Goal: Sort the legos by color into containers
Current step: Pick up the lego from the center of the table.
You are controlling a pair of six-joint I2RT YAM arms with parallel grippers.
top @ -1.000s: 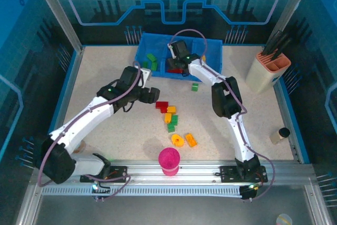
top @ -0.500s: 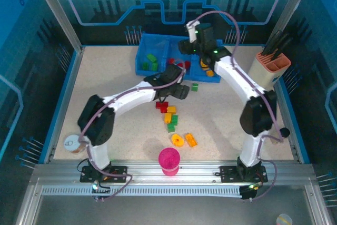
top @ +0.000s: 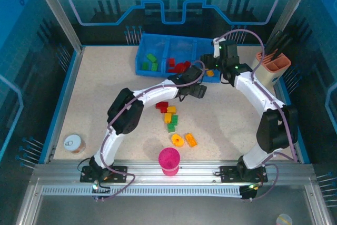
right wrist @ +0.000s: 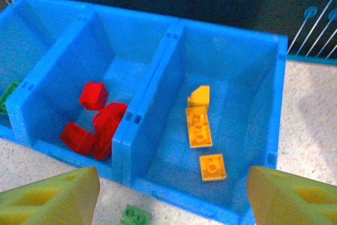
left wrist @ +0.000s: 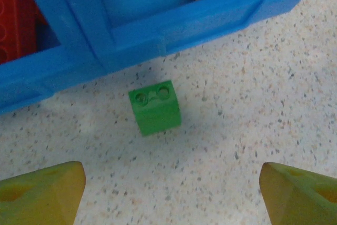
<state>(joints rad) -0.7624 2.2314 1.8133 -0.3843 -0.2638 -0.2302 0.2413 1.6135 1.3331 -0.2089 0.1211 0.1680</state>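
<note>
While both arms reach toward the far side of the table point(top: 95, 93), we see the tray point(top: 158, 43) holding green bricks point(top: 151, 61) on the left, red bricks point(right wrist: 95, 122) in the middle and yellow bricks point(right wrist: 199, 126) on the right. Our right gripper point(right wrist: 171, 201) hangs above it, jaws apart and empty. Our left gripper point(left wrist: 168, 198), spread wide, grasps nothing; it hovers over one green brick point(left wrist: 155, 107) that lies on the table just outside the tray's front wall. Loose bricks point(top: 168, 115) lie mid-table.

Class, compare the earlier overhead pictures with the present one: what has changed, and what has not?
The left jaws swung right to hover open over the lone green brick beside the tray. The right jaws moved right from the red compartment. Loose bricks and magenta cup stayed.
</note>
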